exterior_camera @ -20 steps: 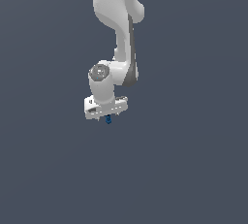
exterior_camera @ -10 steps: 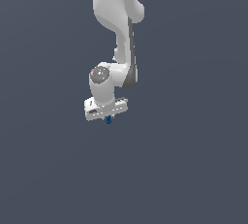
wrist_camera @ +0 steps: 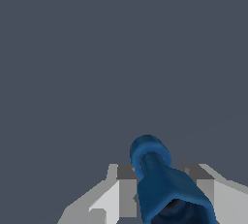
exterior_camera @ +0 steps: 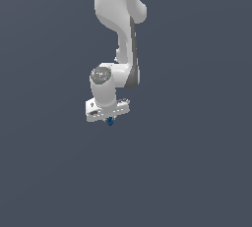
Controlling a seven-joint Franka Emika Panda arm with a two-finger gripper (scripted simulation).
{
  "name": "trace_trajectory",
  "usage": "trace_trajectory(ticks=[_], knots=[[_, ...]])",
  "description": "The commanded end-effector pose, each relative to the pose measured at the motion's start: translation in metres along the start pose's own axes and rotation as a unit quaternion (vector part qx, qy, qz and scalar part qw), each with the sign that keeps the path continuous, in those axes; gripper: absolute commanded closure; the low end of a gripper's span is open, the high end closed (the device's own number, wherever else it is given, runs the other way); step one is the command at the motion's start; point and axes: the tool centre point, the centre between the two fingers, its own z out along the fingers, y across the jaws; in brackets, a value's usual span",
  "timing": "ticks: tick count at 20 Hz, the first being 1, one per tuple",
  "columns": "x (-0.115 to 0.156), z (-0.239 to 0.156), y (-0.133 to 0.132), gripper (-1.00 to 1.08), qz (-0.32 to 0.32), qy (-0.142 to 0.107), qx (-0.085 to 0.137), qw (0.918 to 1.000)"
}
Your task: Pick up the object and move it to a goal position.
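The object is a small dark-blue peg with a rounded knob end. In the wrist view the peg (wrist_camera: 157, 179) sits between my two grey-and-white fingers (wrist_camera: 127, 191), which close on it from both sides, with the knob end pointing away from the camera. In the exterior view only its blue tip (exterior_camera: 110, 121) shows, poking out below my white gripper (exterior_camera: 109, 118). The gripper hangs from the white arm (exterior_camera: 118, 29) and holds the peg at the plain grey surface.
The gripper and the peg have risen very slightly; the grip on the peg is unchanged.
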Motion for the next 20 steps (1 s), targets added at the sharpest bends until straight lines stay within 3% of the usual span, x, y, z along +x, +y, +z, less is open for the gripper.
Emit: trace_trajectory(ticks=[1, 9, 20], knots=[[0.002, -0.006, 0.002, 1.08, 0.000, 0.000, 0.000, 1.0000], [0.016, -0.047, 0.014, 1.08, 0.000, 0.000, 0.000, 1.0000], [0.048, -0.144, 0.044, 1.08, 0.000, 0.000, 0.000, 1.0000]])
